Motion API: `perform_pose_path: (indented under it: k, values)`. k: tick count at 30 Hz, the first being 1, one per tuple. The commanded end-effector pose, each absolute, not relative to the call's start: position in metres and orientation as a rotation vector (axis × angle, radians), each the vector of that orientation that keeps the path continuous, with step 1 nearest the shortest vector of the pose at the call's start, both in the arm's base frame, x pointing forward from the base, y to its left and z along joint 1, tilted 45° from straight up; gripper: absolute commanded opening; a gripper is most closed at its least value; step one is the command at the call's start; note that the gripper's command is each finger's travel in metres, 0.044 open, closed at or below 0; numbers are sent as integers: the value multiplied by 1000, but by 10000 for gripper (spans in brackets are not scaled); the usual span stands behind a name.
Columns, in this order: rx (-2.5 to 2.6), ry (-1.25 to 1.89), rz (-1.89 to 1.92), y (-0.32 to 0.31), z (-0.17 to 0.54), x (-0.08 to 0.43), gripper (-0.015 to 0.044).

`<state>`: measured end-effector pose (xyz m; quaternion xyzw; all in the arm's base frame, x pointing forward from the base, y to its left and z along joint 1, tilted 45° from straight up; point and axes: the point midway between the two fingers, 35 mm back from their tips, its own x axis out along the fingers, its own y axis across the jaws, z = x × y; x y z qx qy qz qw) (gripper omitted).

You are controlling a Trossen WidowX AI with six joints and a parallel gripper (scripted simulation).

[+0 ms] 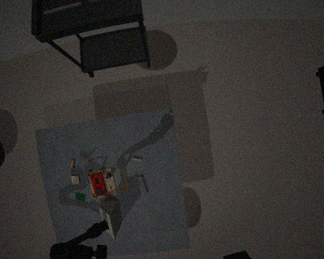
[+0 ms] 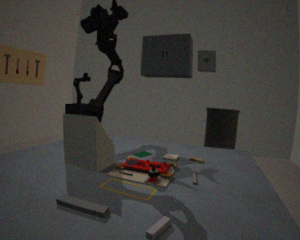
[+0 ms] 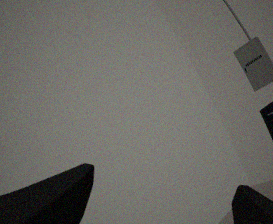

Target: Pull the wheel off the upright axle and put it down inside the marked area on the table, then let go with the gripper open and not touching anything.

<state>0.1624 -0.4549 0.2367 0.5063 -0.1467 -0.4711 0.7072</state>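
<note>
The wheel [image 2: 153, 174] is a small dark disc low around an upright axle [image 2: 153, 167], with red beneath it, near the front right of the pale board [image 2: 138, 181]. In the top view they are too small and dim to tell apart. The marked area is a yellow outline [image 2: 125, 193] on the table in front of the board, with nothing inside it. My gripper [image 3: 166, 186] is open, its two dark fingers wide apart with nothing between them. The arm is raised high, so the gripper is far above and away from the wheel. The wrist view shows only the room beyond the fingers.
A red tray-like part [image 1: 99, 185] [image 2: 144, 165] lies beside the axle on the board. A green plate [image 1: 81, 197] [image 2: 142, 154] and a white block [image 1: 75, 179] [image 2: 171, 157] lie behind. A long grey bar [image 2: 83, 206] and a short pale bar [image 2: 158, 228] lie in front.
</note>
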Motion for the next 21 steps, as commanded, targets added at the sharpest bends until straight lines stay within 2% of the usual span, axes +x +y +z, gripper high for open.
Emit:
perform_pose_path:
  k: [1, 13, 21]
  values:
    - [1118, -165, -997, -445, 213, 196, 300]
    - [1077, 316, -779, -382, 137, 294, 300]
    - [1023, 605, -577, -324, 89, 339, 300]
